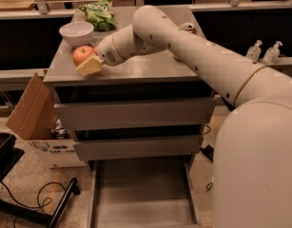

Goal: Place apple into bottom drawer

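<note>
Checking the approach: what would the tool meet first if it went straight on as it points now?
The apple: the tool, pointing left over the cabinet top, has it right at its tip. Whether they already touch is unclear.

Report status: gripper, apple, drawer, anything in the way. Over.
Gripper at apple, near front edge of cabinet top. Bottom drawer open below. White bowl close behind apple, not in path.

We've got the red-yellow apple point(82, 53) by the table's point(150, 69) front-left corner, tool point(89, 63) right against it; grey bottom drawer point(141, 194) sits open.
</note>
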Controlling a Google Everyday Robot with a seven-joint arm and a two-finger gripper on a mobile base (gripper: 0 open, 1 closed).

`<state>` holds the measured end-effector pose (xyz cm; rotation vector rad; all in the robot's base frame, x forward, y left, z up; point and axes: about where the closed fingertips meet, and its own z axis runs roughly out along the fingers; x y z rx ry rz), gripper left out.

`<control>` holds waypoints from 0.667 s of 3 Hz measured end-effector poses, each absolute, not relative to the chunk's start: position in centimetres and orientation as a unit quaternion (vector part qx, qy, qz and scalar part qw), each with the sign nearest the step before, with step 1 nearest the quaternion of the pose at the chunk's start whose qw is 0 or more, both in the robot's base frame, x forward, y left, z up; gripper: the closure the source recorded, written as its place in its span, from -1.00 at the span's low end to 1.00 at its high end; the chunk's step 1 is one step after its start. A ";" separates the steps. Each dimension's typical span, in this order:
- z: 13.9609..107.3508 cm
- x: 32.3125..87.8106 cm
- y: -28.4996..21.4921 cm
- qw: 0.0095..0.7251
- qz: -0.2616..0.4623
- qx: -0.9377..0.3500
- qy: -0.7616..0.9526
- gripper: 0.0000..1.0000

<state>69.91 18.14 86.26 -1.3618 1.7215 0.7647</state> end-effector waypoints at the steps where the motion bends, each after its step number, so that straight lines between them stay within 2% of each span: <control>1: 89.9 67.4 17.2 0.411 0.284 -0.551 0.669 1.00; 2: 91.5 62.6 16.4 0.419 0.272 -0.556 0.664 1.00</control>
